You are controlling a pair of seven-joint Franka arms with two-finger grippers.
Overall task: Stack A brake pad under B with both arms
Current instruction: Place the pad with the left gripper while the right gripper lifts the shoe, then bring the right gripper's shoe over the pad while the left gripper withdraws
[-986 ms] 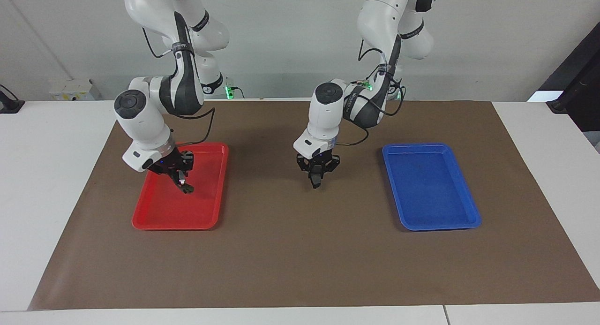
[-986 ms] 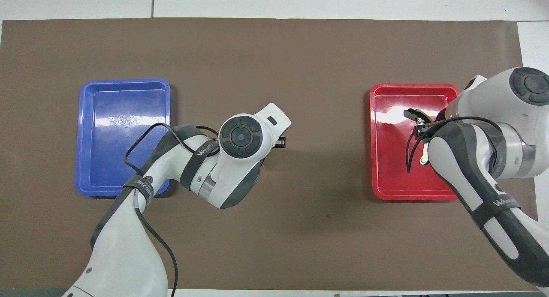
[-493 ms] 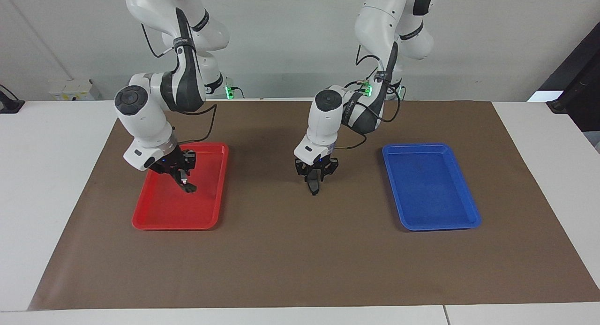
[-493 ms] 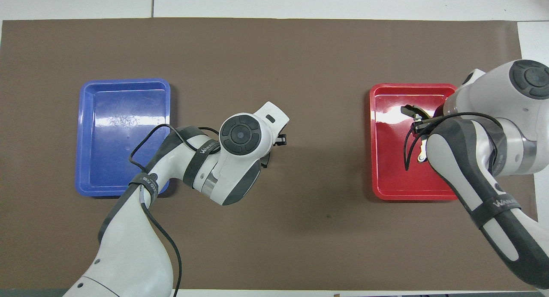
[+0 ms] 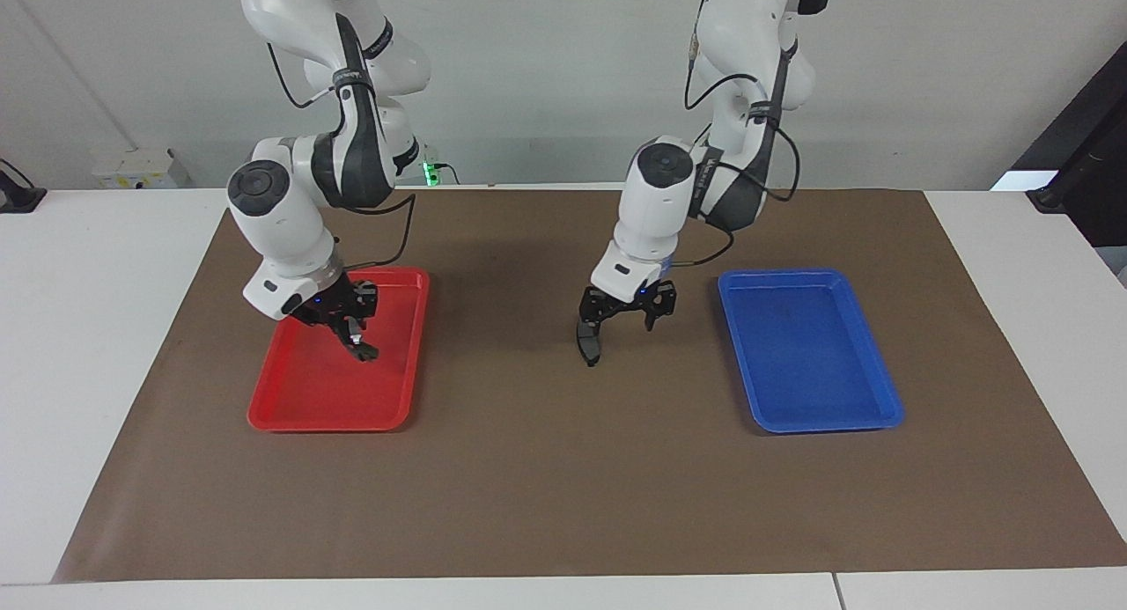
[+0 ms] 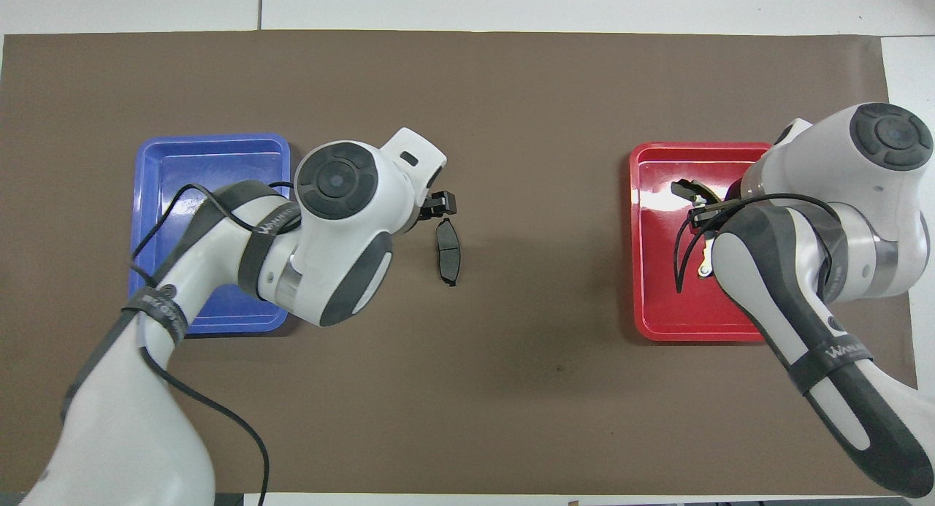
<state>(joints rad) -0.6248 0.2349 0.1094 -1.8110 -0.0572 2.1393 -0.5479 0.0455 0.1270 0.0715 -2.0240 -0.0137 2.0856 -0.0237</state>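
Brake pad A (image 6: 447, 252), the short, dark, slightly curved oblong, lies flat on the brown mat (image 5: 563, 487) in the middle of the bench (image 5: 88, 328), roughly midway between the blue tray (image 5: 880, 399) and the red tray (image 5: 290, 412). Its long side runs from the robots' end of the bench toward the camera that faces them. The left tool (image 5: 627, 321) hangs well above the mat, over the pad and slightly toward the blue tray. It is released, with its two fingers standing clearly apart and nothing between them. In the facing view the pad's end nearer the robots seems to meet one finger (image 5: 606, 318), but they do not touch. The left arm reaches in from its own end of the bench, and its elbow passes over the blue tray in the overhead view. The blue tray holds nothing. The right tool (image 5: 355, 339) is over the red tray, tilted down toward the tray floor, and is clenched on B (image 5: 364, 353). A dark curved end of B sticks out on one side of the fingers and a silvery metal arm on the other, with a small white mark showing near the grip. Part of the piece is hidden by the tool and the wrist, so its full shape cannot be made out. B is over the tray's floor, and whether it touches the tray cannot be told. Both trays sit on the mat, well apart, one toward each arm's end.
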